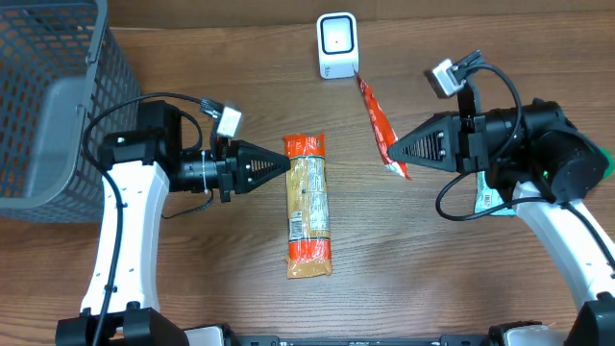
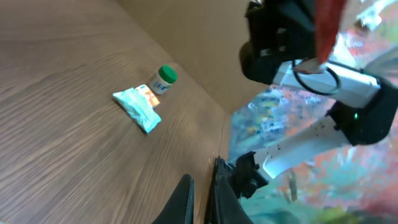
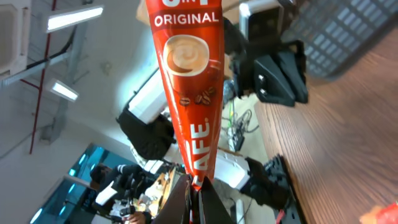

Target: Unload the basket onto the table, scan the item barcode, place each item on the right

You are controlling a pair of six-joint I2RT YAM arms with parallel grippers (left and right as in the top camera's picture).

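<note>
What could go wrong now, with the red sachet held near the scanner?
1. The right tool pinches the long red coffee sachet only near one end, so it may sag or twist, hiding its barcode from the white box-shaped scanner.
2. The slightly open left tool sits at the edge of the orange and tan food packet and could nudge it.

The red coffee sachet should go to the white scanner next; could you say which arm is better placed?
Right. The right hand is shut on the red coffee sachet, whose top end is near the white box-shaped scanner. The left hand is slightly open by the orange packet.
</note>
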